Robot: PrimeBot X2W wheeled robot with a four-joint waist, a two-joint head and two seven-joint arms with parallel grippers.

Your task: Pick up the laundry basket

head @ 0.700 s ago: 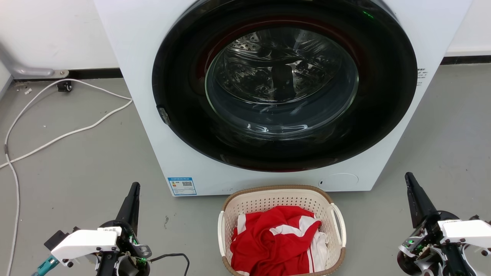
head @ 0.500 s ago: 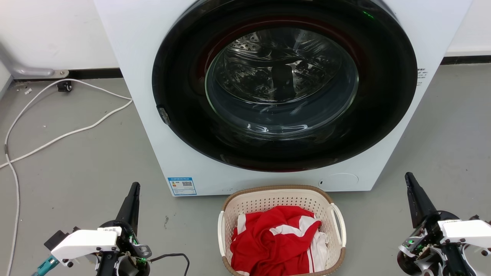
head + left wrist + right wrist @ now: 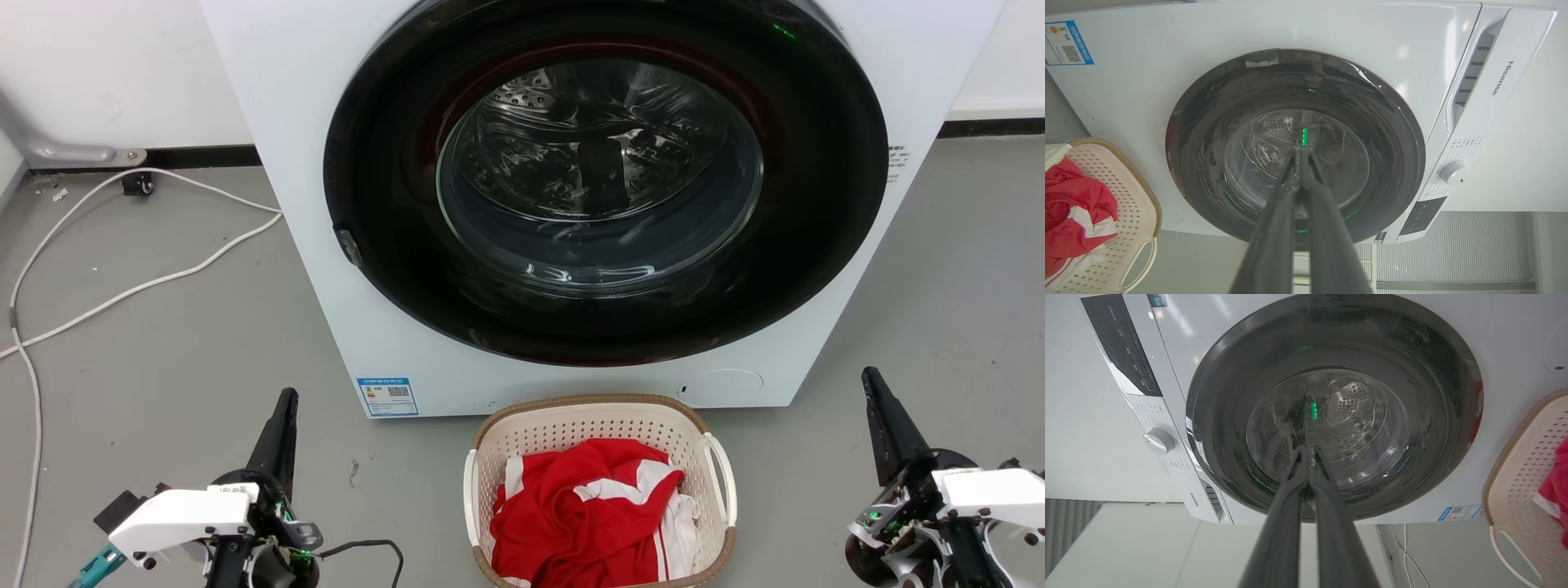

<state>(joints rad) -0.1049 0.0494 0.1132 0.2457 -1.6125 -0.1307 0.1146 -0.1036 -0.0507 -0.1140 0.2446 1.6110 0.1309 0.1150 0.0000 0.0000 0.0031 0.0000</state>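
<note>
The laundry basket (image 3: 571, 429) stands on the grey floor just in front of the washer, cream-white and perforated, with a brown rim and a white loop handle (image 3: 722, 474) on each side. Red and white clothing (image 3: 588, 506) fills it. My left gripper (image 3: 286, 400) is shut and empty, well left of the basket, fingers pointing up the view. My right gripper (image 3: 868, 377) is shut and empty, well right of it. The left wrist view has the basket (image 3: 1139, 212) at its lower left, well away from the shut fingertips (image 3: 1299, 152). The right wrist view has the basket (image 3: 1515, 477) at its right edge.
A white front-loading washer (image 3: 326, 310) with a closed dark round door (image 3: 604, 180) rises right behind the basket. White cables (image 3: 122, 286) lie on the floor at the left, near the wall. Bare floor lies on both sides of the basket.
</note>
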